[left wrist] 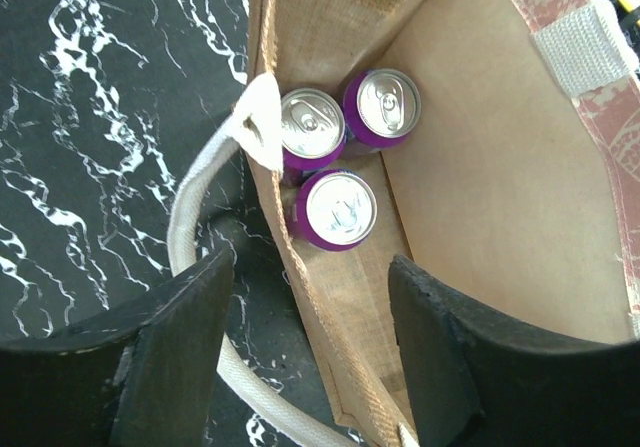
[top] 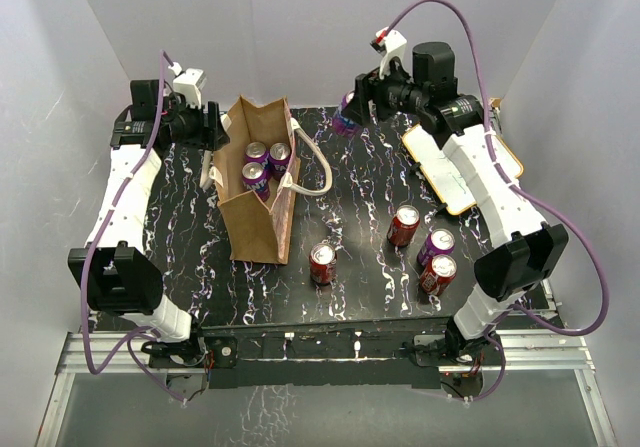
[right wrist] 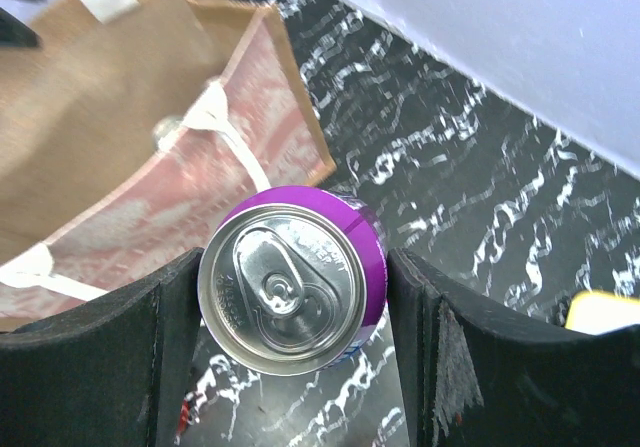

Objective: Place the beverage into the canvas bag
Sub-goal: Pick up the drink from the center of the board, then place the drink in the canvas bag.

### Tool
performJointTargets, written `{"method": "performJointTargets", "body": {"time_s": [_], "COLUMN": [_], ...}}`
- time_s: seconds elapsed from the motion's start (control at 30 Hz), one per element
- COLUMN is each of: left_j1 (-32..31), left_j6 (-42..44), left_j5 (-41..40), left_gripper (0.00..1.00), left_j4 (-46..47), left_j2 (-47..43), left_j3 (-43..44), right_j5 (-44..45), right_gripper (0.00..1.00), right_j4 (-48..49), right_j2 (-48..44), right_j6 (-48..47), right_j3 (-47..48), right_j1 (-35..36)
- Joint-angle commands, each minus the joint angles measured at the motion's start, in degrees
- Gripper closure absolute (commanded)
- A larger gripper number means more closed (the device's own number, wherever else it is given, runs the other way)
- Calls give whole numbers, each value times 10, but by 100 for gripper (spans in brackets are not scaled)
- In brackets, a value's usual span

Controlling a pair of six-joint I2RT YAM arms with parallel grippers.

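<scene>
The beverage, a purple can [top: 345, 122], sits upright between the fingers of the right gripper [top: 352, 115], which is clamped on its sides. In the right wrist view the can [right wrist: 292, 279] fills the gap between the two black fingers [right wrist: 165, 357], its silver top and pull tab facing the camera. It is lifted off the black marbled table [top: 360, 197].

The bag [top: 262, 222] stands to that gripper's left and lower down, well apart from the can. From the right wrist the bag [right wrist: 120, 97] lies beyond the can, its mouth open and one cream handle [right wrist: 235, 142] hanging down its red-printed side.

The left gripper [top: 214, 127] is at the bag's far left corner with its jaws apart. In the left wrist view this gripper [left wrist: 310, 297] straddles the bag's left wall [left wrist: 320, 297]: one finger is over the table and a cream handle loop [left wrist: 195, 217], the other over the inside of the bag. Whether either finger touches the wall cannot be told.

Just past these fingers, three more purple cans [left wrist: 340, 209] stand upright on the bag's floor against that wall, bunched together.

Nearer the arm bases than the right gripper, four loose cans stand on the table: a red one [top: 322, 263] just beside the bag, then a red [top: 403, 224], a purple [top: 435, 245] and a red [top: 437, 274] close together.
</scene>
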Motion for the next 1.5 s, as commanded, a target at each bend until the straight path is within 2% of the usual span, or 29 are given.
{"method": "performJointTargets", "body": {"time_s": [0.0, 0.17, 0.3, 0.57, 0.77, 1.17, 1.47], "left_j1": [1, 1, 1, 1, 1, 0, 0], "left_j6": [-13, -18, -12, 4, 9, 34, 76], "left_j5": [24, 31, 28, 43, 50, 86, 119], "left_gripper": [44, 57, 59, 54, 54, 55, 59], "left_j4": [-9, -9, -11, -7, -7, -12, -36], "left_j2": [-31, -36, -45, -53, -53, -61, -21], "left_j3": [-14, -25, -35, -47, -45, -86, -76], "right_j5": [-17, -34, -42, -66, -69, -67, -61], "right_gripper": [92, 92, 92, 92, 92, 92, 92], "right_j4": [111, 128, 135, 127, 116, 107, 85], "right_j2": [2, 39, 74, 127, 170, 237, 275], "right_j6": [33, 58, 65, 48, 30, -8, -65], "right_j3": [67, 132, 162, 189, 216, 204, 199], "right_j1": [30, 62, 94, 146, 175, 184, 185]}}
